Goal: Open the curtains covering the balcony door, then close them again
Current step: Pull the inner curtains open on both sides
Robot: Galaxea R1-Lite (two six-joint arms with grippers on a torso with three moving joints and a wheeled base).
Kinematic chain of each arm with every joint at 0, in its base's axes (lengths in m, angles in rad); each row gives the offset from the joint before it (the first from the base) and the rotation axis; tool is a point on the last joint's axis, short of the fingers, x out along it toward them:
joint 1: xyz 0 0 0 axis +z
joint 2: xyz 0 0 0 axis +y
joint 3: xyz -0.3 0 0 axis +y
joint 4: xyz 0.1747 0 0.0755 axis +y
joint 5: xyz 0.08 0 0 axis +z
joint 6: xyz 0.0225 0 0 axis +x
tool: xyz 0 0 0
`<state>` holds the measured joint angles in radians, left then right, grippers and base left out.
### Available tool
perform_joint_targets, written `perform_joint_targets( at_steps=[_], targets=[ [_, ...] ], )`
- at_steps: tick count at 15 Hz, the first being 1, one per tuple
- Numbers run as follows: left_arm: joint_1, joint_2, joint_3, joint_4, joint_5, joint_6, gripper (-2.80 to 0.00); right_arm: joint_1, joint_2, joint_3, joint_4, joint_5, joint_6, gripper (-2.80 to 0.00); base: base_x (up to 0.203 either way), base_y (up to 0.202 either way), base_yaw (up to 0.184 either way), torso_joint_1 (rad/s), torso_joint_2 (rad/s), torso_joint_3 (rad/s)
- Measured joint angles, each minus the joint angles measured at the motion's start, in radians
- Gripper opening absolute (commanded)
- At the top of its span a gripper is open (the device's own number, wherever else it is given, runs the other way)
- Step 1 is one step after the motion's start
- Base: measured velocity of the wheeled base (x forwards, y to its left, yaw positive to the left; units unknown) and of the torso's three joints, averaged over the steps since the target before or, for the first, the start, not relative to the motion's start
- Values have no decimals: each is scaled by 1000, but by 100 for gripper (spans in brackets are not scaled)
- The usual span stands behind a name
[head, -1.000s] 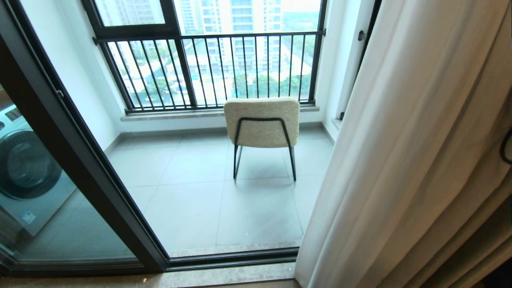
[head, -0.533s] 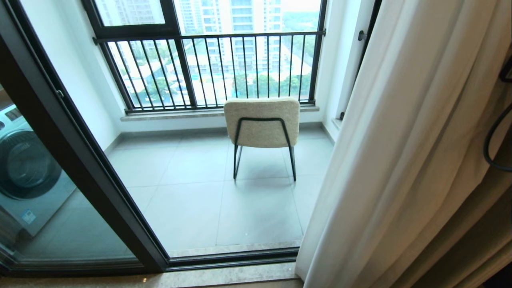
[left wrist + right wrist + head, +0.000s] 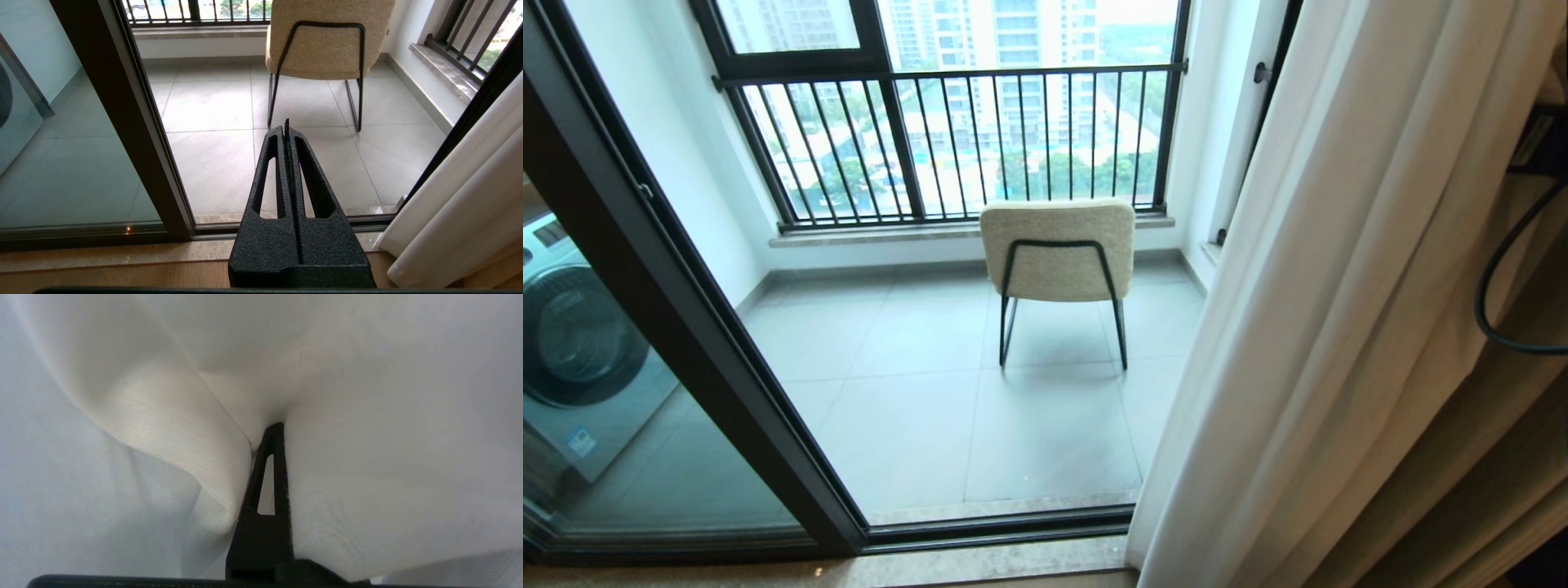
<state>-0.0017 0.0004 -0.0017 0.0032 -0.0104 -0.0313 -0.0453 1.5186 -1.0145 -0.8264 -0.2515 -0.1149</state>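
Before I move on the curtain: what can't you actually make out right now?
- Right tool: its tip is buried in folds of the white curtain; the right wrist view does not show whether cloth is pinched.
- Right arm: head view shows only a dark part and cable at the right edge.
- Curtain top and rail: cut off by the upper edge in the head view.
- Washing machine: cut off at the left edge, behind the balcony door glass.

We can't see most of the right gripper (image 3: 273, 430): curtains (image 3: 367, 465) drape over it. Washing machine (image 3: 572, 351) cut off by head view's left edge.
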Motion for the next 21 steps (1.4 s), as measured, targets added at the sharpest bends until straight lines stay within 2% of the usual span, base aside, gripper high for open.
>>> perform_joint_targets(
  at_steps=[11,12,21],
  targets=[
    [0,0,0,0,0,0,-280,40,30,0,-30,0,-2,-280,0,0,0,0,0,0],
    [0,0,0,0,0,0,-280,41,33,0,-30,0,-2,0,0,0,0,0,0,0],
    [0,0,0,0,0,0,-280,41,45,-3,-66,0,-10,0,0,0,0,0,0,0]
  ],
)
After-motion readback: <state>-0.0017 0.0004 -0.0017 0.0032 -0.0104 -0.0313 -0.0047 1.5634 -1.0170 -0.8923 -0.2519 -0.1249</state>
